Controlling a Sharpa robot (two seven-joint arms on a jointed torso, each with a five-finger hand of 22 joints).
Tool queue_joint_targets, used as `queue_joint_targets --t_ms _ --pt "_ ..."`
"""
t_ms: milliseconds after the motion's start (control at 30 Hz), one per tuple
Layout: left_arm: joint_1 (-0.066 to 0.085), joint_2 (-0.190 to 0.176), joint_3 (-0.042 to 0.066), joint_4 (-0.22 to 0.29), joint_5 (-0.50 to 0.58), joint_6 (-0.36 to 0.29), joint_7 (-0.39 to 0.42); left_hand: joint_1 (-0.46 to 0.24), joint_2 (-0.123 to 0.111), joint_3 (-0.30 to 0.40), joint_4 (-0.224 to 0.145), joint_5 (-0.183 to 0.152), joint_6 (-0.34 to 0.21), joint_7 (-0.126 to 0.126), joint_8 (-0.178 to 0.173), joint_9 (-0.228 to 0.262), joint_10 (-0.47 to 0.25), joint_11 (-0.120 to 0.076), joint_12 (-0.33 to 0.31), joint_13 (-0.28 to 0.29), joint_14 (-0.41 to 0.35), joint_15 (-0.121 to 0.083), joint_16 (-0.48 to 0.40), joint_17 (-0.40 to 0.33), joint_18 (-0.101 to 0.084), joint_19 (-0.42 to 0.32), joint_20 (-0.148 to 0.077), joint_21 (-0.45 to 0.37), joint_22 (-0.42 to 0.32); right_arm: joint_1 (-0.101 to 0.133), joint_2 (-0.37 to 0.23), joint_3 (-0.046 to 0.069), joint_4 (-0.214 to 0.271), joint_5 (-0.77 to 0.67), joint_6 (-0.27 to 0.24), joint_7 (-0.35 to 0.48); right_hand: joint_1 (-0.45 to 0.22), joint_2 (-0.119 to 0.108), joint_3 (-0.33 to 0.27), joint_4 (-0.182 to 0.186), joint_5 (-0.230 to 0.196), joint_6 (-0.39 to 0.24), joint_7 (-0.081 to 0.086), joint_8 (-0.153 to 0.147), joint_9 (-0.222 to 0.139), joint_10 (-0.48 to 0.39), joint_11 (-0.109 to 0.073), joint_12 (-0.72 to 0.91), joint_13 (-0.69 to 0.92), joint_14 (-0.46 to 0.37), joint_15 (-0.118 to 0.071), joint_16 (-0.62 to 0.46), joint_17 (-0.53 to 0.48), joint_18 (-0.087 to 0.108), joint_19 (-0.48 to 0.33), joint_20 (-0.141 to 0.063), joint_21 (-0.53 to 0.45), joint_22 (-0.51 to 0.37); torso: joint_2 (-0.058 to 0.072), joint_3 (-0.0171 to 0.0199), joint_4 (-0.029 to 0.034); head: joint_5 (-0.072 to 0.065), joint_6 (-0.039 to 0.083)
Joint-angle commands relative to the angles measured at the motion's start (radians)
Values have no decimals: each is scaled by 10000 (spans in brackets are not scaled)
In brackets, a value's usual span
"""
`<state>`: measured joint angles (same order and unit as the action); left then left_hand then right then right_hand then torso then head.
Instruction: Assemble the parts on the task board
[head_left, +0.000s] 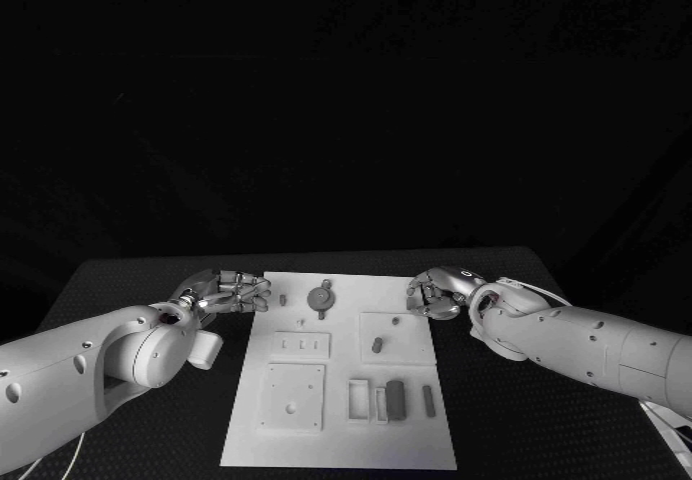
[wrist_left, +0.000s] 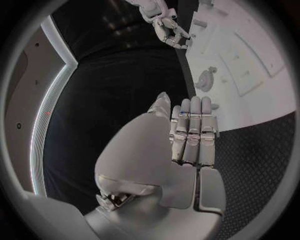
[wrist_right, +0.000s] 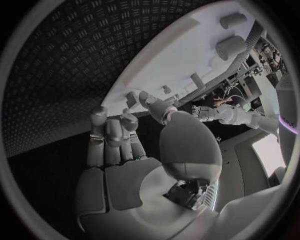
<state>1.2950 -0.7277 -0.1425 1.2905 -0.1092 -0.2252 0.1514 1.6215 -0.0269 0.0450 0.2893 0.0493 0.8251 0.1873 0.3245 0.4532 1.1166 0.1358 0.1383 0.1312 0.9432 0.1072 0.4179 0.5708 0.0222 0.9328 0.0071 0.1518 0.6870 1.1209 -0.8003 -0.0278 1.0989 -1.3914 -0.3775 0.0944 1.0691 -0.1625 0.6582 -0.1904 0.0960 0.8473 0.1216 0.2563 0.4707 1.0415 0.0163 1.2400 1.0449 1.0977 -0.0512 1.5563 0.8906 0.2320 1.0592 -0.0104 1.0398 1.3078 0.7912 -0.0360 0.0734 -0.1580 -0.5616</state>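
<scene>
Black diamond-plate table (head_left: 144, 420), biggest thing in shot. On it a white rectangular task board (head_left: 418, 445), long axis running away from the robot, near short edge toward the robot's body.

Left hand (head_left: 231, 295) hovers at the board's far left corner, just off its left edge; fingers straight and pressed side by side in the left wrist view (wrist_left: 194, 132), nothing in them. Right hand (head_left: 437, 293) sits at the board's far right edge, fingers curled inward; right wrist view (wrist_right: 122, 145) shows a small grey block between them and the thumb.

Parts, all grey here: round gear-like part with a stem (head_left: 322, 297) near the far edge, stem pointing toward the robot. Dark oblong peg (head_left: 395, 392) in the near right section, long axis along the board's length; thin dark bar (head_left: 428, 400) just beside it, same direction. Small dark slug (head_left: 378, 345) on the square plate mid-right, also lengthwise.

No readable writing or labels on the board.
</scene>
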Motion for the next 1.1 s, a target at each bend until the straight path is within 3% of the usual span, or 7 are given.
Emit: queue_joint_targets --t_ms 33,100,267,600,1100 --pt "-2 26 6 5 -31 186 104 -88 12 -52 7 13 36 -1 -61 -8 102 1 -64 9 57 -7 -54 13 120 52 -6 -46 10 -28 47 0 -37 85 216 44 -23 184 -88 -29 -22 514 330 98 19 -668 275 43 -20 -3 -90 49 -18 298 32 -23 74 186 1 0 3 -9 -9" --pt "-7 28 6 -2 -31 195 102 -89 13 -52 7 13 36 0 -61 -8 102 2 -65 9 57 -7 -56 15 120 52 -6 -47 11 -35 65 0 -38 85 217 47 -46 350 -98 -65 -20 601 296 154 29 -658 244 50 -36 5 -119 59 -22 298 37 -33 86 186 -1 1 5 -15 -8" --pt "-17 35 6 -21 -31 193 101 -91 14 -52 7 13 35 0 -62 -8 102 2 -68 10 57 -7 -59 18 120 52 -6 -48 11 -68 154 0 -106 72 220 22 -74 485 -115 -153 -18 723 245 229 39 -642 196 60 -57 15 -163 71 -27 298 40 -46 101 186 -2 -1 7 -24 -3" --pt "-42 21 6 -48 -32 192 97 -95 17 -52 7 13 33 1 -67 -7 102 3 -74 10 57 -6 -71 28 120 52 -5 -52 13 -264 336 1 -362 39 161 21 -110 523 -125 -217 -15 842 195 298 50 -622 149 68 -75 29 -207 79 -34 298 52 -57 115 182 -5 1 10 39 -61" --pt "-47 17 6 -45 -32 193 94 -97 17 -51 5 13 32 2 -71 -7 103 3 -83 12 59 -6 -85 43 120 51 -5 -58 15 -277 318 2 -405 38 27 68 -99 603 -107 -326 -14 923 151 346 54 -608 105 71 -97 40 -254 81 -45 298 61 -73 123 177 -4 -1 -2 28 -58"
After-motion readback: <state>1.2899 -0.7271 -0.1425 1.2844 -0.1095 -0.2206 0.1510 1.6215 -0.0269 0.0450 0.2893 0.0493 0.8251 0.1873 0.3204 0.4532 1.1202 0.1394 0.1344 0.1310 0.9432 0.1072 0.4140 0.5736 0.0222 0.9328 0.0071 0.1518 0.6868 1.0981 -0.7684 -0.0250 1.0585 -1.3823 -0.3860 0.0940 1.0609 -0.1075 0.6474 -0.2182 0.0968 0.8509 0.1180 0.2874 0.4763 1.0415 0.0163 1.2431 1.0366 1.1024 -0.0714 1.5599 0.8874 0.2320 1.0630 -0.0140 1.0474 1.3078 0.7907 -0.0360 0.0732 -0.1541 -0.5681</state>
